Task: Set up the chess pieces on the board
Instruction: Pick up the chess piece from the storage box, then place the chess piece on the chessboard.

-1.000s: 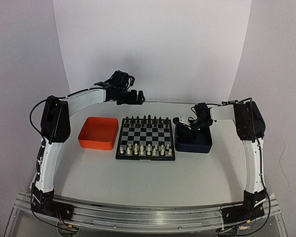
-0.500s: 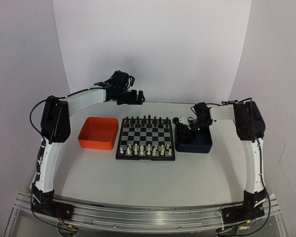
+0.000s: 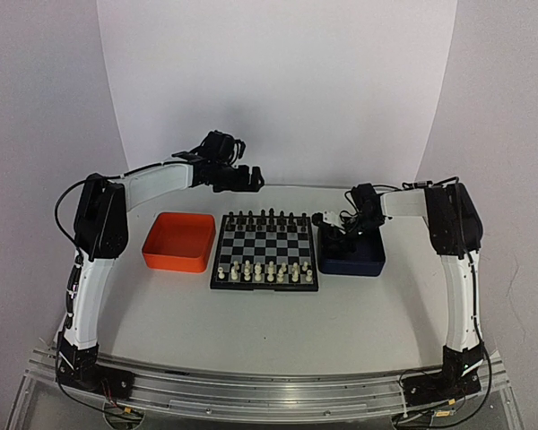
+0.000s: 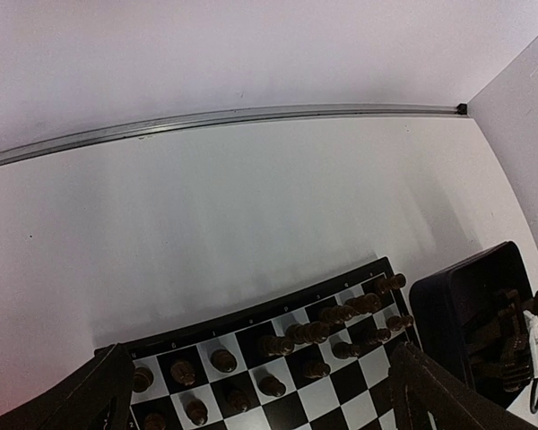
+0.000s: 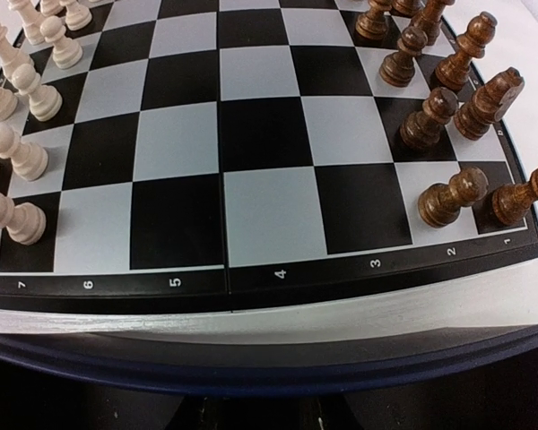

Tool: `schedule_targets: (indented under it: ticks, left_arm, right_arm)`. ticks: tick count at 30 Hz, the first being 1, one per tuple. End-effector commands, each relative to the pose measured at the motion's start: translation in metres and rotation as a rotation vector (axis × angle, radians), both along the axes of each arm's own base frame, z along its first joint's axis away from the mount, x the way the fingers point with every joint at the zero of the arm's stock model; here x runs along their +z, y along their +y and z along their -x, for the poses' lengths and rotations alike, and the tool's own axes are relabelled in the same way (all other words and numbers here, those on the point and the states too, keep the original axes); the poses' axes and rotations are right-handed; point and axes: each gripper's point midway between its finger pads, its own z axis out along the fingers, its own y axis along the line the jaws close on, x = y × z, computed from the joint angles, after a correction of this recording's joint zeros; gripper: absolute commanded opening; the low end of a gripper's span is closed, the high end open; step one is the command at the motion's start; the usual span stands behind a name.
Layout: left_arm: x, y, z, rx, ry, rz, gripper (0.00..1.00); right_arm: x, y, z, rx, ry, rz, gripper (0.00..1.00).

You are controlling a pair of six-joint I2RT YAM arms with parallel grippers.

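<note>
The board (image 3: pixel 264 249) lies at the table's middle. Cream-white chess pieces (image 3: pixel 264 269) stand in its two near rows and dark pieces (image 3: pixel 264 219) in its two far rows. My left gripper (image 3: pixel 251 177) hangs open and empty, high behind the board's far edge. Its wrist view shows the dark pieces (image 4: pixel 341 327) between its spread fingers (image 4: pixel 81 399). My right gripper (image 3: pixel 327 228) is low in the dark blue tray (image 3: pixel 363 262) at the board's right side. Its wrist view looks over the tray rim (image 5: pixel 269 363) at the white pieces (image 5: pixel 22 157). Its fingertips are hidden.
An orange tray (image 3: pixel 178 242) sits left of the board. The blue tray (image 4: pixel 466 309) sits just off the board's right edge. A white backdrop wall rises behind the table, with a metal strip (image 4: pixel 251 116) at its foot.
My right gripper has shifted slightly within the blue tray. The left arm has barely moved.
</note>
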Motion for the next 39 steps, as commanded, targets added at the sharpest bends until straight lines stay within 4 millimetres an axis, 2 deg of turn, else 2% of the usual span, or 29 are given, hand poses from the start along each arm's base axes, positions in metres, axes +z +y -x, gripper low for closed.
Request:
schedule_targets:
  ticks: [1, 8, 17, 21, 24, 30, 36, 39]
  left_arm:
    - [0.047, 0.001, 0.001, -0.009, -0.082, 0.076, 1.0]
    - [0.05, 0.0, 0.002, -0.02, -0.092, 0.085, 1.0]
    - [0.052, 0.002, 0.005, -0.02, -0.095, 0.083, 1.0]
    - [0.063, 0.001, 0.009, -0.034, -0.111, 0.1, 1.0]
    - [0.078, -0.006, 0.017, -0.086, -0.125, 0.137, 1.0]
    - [0.111, -0.032, 0.06, -0.344, -0.109, 0.251, 1.0]
    - [0.141, -0.05, 0.126, -0.669, -0.069, 0.413, 0.99]
    - [0.145, -0.056, 0.152, -0.801, -0.009, 0.503, 0.98]
  right_arm:
    - [0.018, -0.012, -0.01, -0.025, -0.089, 0.073, 0.13]
    - [0.035, -0.017, -0.012, -0.055, -0.113, 0.069, 0.12]
    - [0.047, -0.026, -0.011, -0.078, -0.144, 0.096, 0.12]
    - [0.064, -0.033, -0.009, -0.085, -0.184, 0.1, 0.12]
    - [0.081, -0.037, -0.003, -0.081, -0.219, 0.095, 0.12]
    - [0.133, -0.034, 0.023, -0.03, -0.307, 0.017, 0.13]
    - [0.199, -0.012, 0.071, 0.068, -0.321, -0.214, 0.14]
    - [0.217, 0.005, 0.093, 0.138, -0.329, -0.277, 0.15]
